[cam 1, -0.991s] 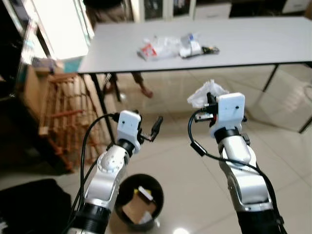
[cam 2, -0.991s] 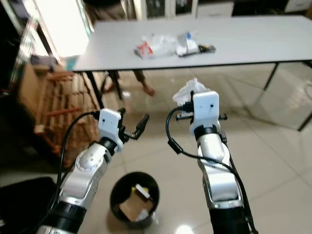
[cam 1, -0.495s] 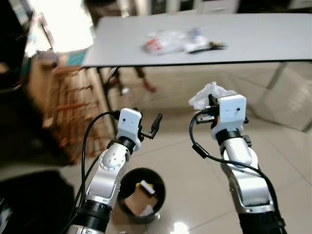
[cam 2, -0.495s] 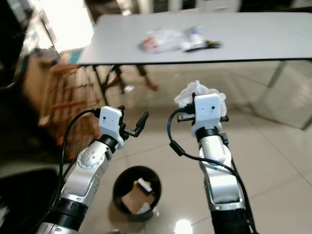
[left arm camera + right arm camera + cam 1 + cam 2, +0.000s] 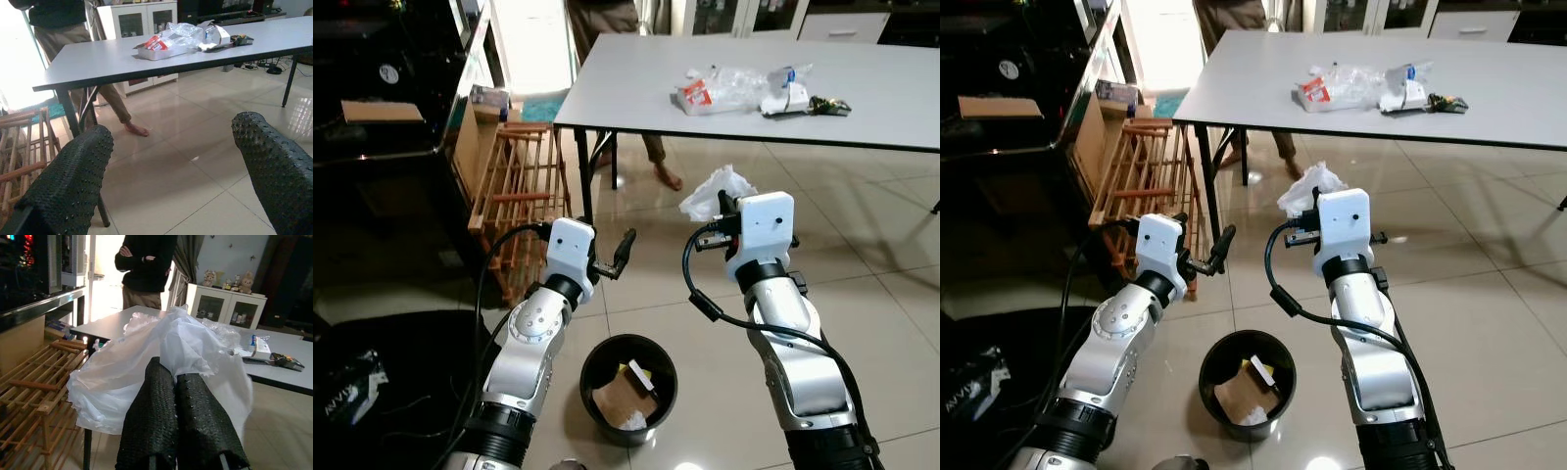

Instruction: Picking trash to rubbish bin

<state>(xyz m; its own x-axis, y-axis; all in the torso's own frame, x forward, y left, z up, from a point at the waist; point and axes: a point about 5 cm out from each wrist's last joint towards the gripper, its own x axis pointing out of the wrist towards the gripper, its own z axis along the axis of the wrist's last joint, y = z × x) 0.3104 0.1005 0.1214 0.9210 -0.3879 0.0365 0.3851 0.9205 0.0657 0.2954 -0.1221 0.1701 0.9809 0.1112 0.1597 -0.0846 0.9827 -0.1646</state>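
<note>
Fingers (image 5: 168,421) of the right gripper (image 5: 177,382) pinch a white plastic bag (image 5: 161,367) above the tiled floor; the head view adds the black bin (image 5: 628,389) below. Left gripper (image 5: 171,161) hangs spread, holding nothing.

no text, label, brand or number can be read for certain. the red-and-white packet (image 5: 697,91) among the wrappers on the bench (image 5: 636,83) carries print, but it is too small and soft to make out. a small item (image 5: 258,347) on the bench, seen from the right wrist, bears a blue mark that stays unreadable. a dark bag (image 5: 347,384) on the floor at the robot's left shows pale lettering, too blurred to spell. the black cabinet (image 5: 391,59) has a round white badge (image 5: 387,72) whose marking cannot be made out.
</note>
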